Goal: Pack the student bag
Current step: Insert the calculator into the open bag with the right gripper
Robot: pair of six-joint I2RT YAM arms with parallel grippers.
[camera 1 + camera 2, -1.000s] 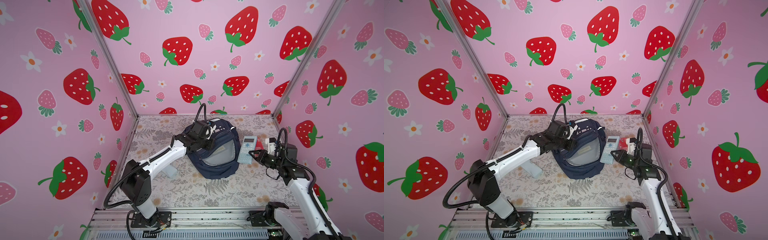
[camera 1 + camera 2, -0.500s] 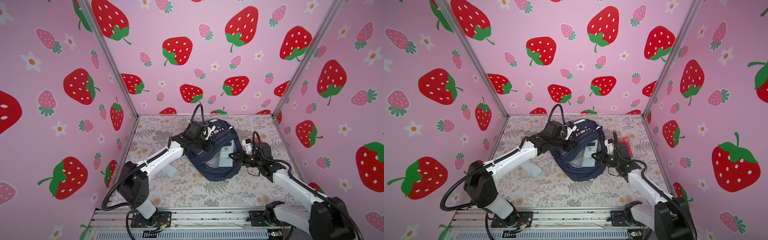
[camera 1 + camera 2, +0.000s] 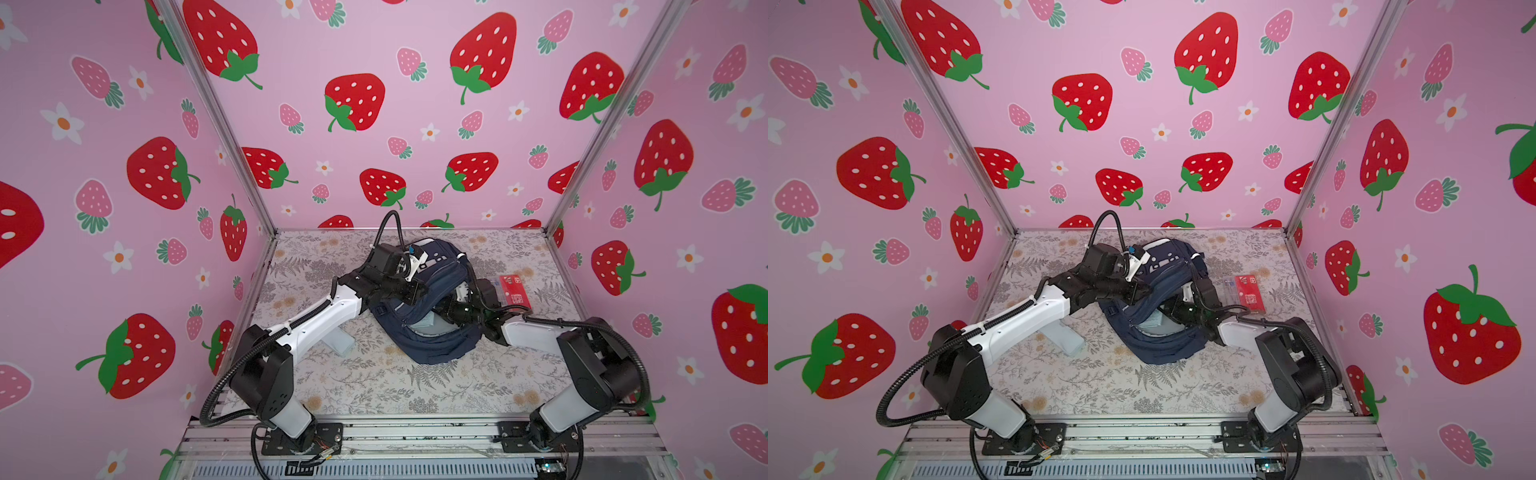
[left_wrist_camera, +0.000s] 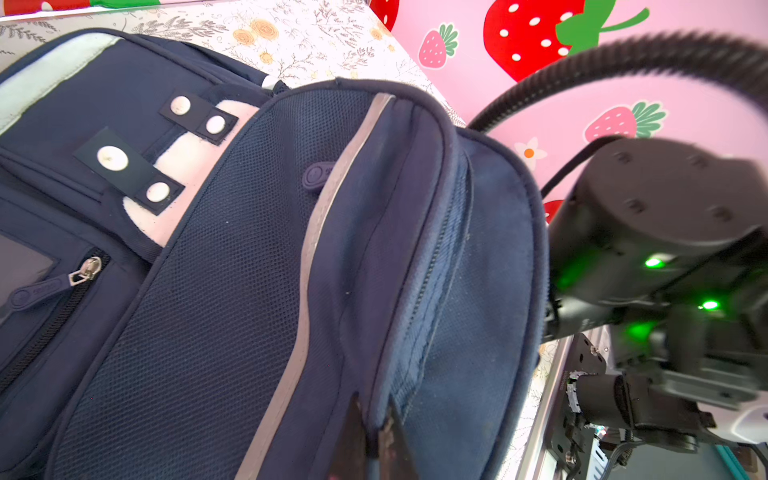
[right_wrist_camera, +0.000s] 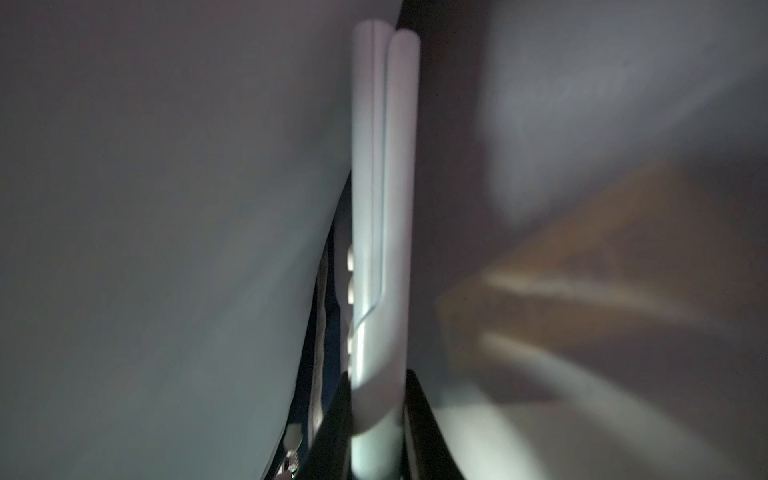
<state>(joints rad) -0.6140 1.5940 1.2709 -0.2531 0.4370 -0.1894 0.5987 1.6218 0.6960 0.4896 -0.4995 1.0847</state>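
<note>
The right gripper, pinching a pale calculator, has moved from beside the bag on the worktop into its mouth, which the left gripper, clamped on its edge, holds open; release looks next.

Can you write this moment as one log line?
left gripper: pinching student bag rim | right gripper: inside bag, holding pale flat device

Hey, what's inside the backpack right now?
The right end effector is inside the backpack, shut on a slim grey device seen edge-on. Grey lining surrounds it. A blurred brown shape beside it cannot be identified; the flap hides the rest.
</note>
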